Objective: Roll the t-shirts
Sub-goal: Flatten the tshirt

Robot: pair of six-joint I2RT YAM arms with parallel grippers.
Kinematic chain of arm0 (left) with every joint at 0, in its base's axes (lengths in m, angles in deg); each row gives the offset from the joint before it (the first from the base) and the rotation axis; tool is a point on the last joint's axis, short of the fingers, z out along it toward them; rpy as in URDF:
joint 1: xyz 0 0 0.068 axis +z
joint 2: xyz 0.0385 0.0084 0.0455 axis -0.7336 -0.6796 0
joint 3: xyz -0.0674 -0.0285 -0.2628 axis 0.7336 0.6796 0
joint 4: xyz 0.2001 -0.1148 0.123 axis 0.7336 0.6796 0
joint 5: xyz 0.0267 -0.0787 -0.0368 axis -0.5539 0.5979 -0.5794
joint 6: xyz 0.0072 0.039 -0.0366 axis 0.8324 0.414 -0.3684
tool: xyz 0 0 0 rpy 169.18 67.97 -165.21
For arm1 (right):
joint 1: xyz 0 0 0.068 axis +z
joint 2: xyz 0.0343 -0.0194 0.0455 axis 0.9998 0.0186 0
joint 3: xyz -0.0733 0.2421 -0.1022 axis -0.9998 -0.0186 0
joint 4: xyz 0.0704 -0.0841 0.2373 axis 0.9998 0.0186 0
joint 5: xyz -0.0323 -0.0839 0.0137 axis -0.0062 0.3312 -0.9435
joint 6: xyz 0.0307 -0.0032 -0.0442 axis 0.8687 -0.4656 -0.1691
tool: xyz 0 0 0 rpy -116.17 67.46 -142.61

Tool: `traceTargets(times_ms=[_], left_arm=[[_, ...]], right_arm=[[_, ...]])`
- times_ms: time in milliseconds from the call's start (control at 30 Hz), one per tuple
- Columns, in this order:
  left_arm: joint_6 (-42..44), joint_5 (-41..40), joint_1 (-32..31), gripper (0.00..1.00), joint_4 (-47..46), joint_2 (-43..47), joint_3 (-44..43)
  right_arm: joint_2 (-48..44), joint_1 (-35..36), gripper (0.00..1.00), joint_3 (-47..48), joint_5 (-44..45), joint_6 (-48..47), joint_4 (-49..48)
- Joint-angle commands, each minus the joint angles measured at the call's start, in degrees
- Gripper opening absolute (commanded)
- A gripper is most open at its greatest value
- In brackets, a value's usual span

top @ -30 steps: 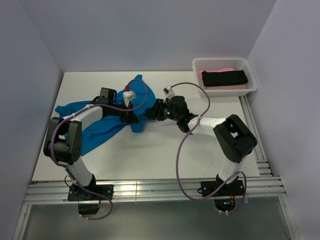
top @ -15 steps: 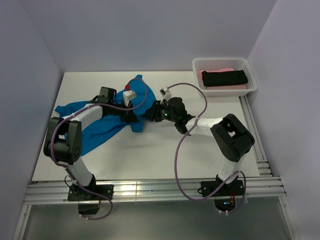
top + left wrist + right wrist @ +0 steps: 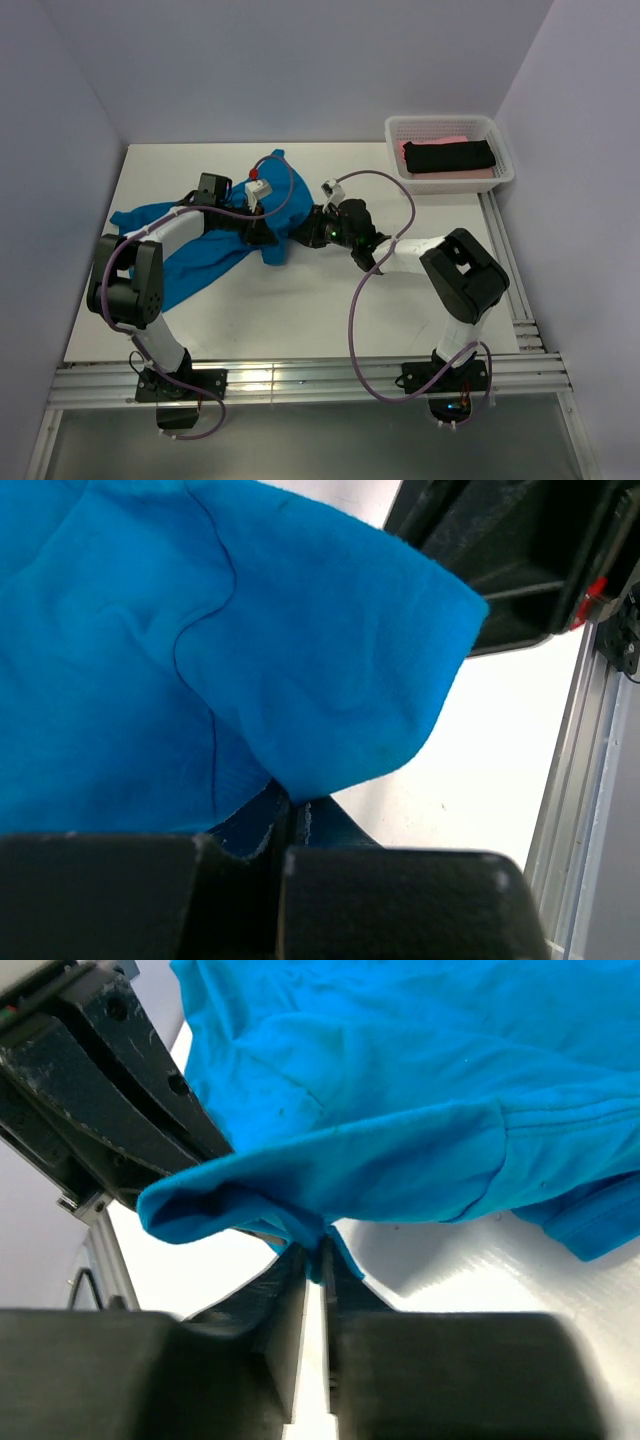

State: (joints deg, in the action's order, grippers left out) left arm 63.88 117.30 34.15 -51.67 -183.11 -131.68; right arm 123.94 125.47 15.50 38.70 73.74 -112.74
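So the bright blue cloth t-shirt (image 3: 195, 265) is sprawled on the white table (image 3: 300, 310), running from the left side of the overhead frame in to the middle, with one bit reaching up toward the back wall. It's pretty crumpled, not flat at all.

Both claws meet at the shirt's right edge, mid-frame. The left gripper (image 3: 262, 235) is clamped tight. Its own camera has the black fingers (image 3: 240, 880) pressed together at the bottom of the frame with a blue fold (image 3: 330, 680) pinched in them and flopping up over the top.

The right gripper (image 3: 300, 230) sits just beside it. In its wrist view the jaws are down to a thin slit, and a bunched edge of the shirt (image 3: 230, 1205) is caught right at the tips, so it's nipping cloth too.

Upper right of the overhead view is a white plastic mesh basket (image 3: 440, 119). Inside it, a folded black t-shirt (image 3: 450, 156) lies on top of a pink t-shirt (image 3: 452, 140).
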Motion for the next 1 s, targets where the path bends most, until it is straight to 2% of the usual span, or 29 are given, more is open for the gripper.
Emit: traceTargets(times_ms=[0, 67, 100, 200, 333, 367, 433, 467, 500, 567, 667, 733, 767, 800, 833, 933, 967], left_arm=[[0.54, 2.26, 0.21, 0.0, 0.89, -0.18, -2.6], [1.06, 2.34, 0.21, 0.0, 1.86, -0.97, -3.57], [1.15, 2.34, 0.21, 0.0, 2.13, -1.15, -3.75], [0.98, 0.94, 0.21, 0.05, 2.48, -0.89, -4.1], [1.15, -4.32, 0.21, 0.23, 2.92, 2.44, -3.49], [0.98, -7.47, 0.29, 0.35, 2.83, 3.41, -3.14], [1.85, -10.48, 0.29, 0.44, 3.8, 5.87, -2.43], [2.03, -12.4, 0.29, 0.72, 4.41, 6.67, -1.99], [2.21, -14.77, 0.47, 0.84, 4.76, 7.37, -1.73], [3.26, -14.97, 2.04, 0.99, 6.6, 9.74, -0.59], [5.27, -15.5, 6.96, 1.0, 8.71, 13.43, 1.17], [7.47, -18.56, 11.44, 1.0, 10.74, 17.11, 3.35], [10.79, -22.84, 13.46, 1.0, 11.18, 18.61, 5.98], [12.21, -22.88, 13.48, 0.99, 10.57, 20.28, 6.01], [13.27, -29.5, 15.91, 1.0, 9.44, 23.78, 9.92], [13.9, -40.86, 17.6, 1.0, 1.36, 28.54, 17.58], [12.68, -41.51, 18.48, 1.0, 0.12, 28.65, 18.48]], right_arm=[[-1.5, 0.47, 0.13, 0.14, 0.21, -0.65, -3.22], [-1.67, 0.38, 0.07, 0.05, -0.32, -0.04, -3.83], [-2.11, 0.38, 0.0, -0.38, -0.58, 0.22, -4.01], [-4.64, 0.38, 0.0, -1.7, -1.72, 2.07, -3.57], [-11.76, 0.91, 0.0, -8.46, -1.47, 6.64, -1.38], [-13.69, 0.82, 0.0, -10.21, -0.94, 6.9, -0.41], [-19.41, 0.91, 0.0, -12.95, 0.73, 7.08, 6.77], [-21.08, 0.91, 0.0, -13.48, 1.17, 6.99, 9.15], [-24.4, 0.91, 0.0, -14.79, 1.26, 7.08, 13.0], [-27.58, 1.0, 0.0, -15.59, 1.35, 7.17, 17.33], [-34.87, 1.17, 0.0, -16.64, 2.66, 6.99, 24.63], [-37.43, 1.08, 0.0, -15.95, 5.29, 6.99, 31.12], [-39.36, 1.0, 0.0, -14.38, 8.7, 6.82, 35.67], [-40.07, 0.65, 0.0, -13.67, 10.13, 6.64, 36.5], [-40.69, 0.12, 0.0, -13.14, 11.36, 6.38, 38.08], [-40.0, -3.92, 0.0, -9.8, 15.93, 5.85, 41.68], [-37.99, -4.71, 0.0, -7.01, 17.25, 5.42, 42.91]])
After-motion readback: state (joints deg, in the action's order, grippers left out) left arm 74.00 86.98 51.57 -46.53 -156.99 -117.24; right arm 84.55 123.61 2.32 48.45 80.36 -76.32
